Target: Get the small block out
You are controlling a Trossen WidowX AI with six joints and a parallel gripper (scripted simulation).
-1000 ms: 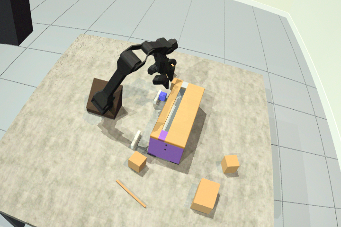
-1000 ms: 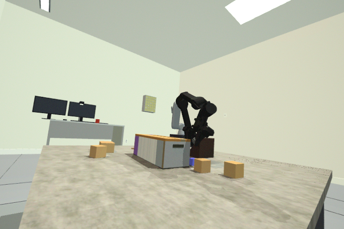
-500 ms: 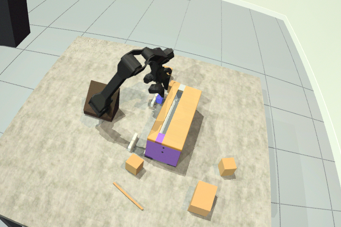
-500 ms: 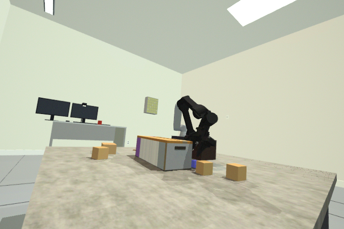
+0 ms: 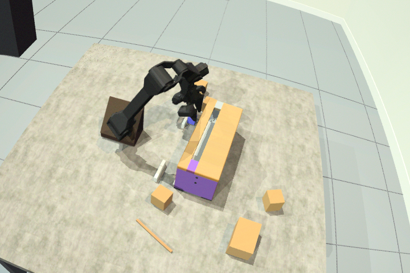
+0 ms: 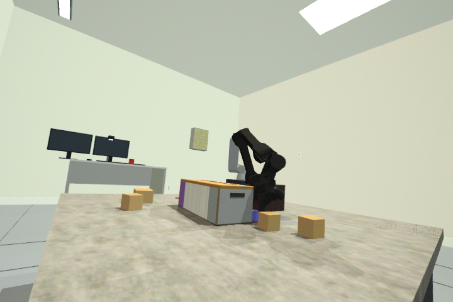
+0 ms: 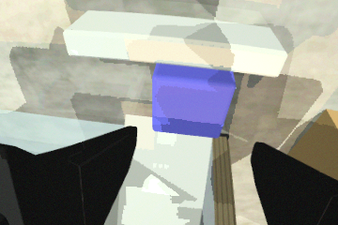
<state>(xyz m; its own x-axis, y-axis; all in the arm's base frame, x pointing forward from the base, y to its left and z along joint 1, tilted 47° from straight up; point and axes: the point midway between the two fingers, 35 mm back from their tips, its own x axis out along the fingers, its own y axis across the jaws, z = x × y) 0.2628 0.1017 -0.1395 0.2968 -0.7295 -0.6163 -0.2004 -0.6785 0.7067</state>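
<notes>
Wrist view: block (image 7: 192,99) at 12 o'clock of open, empty gripper (image 7: 192,161), against white bar (image 7: 176,42). Probably rigid, light; best pinched across opposite flat sides.
</notes>
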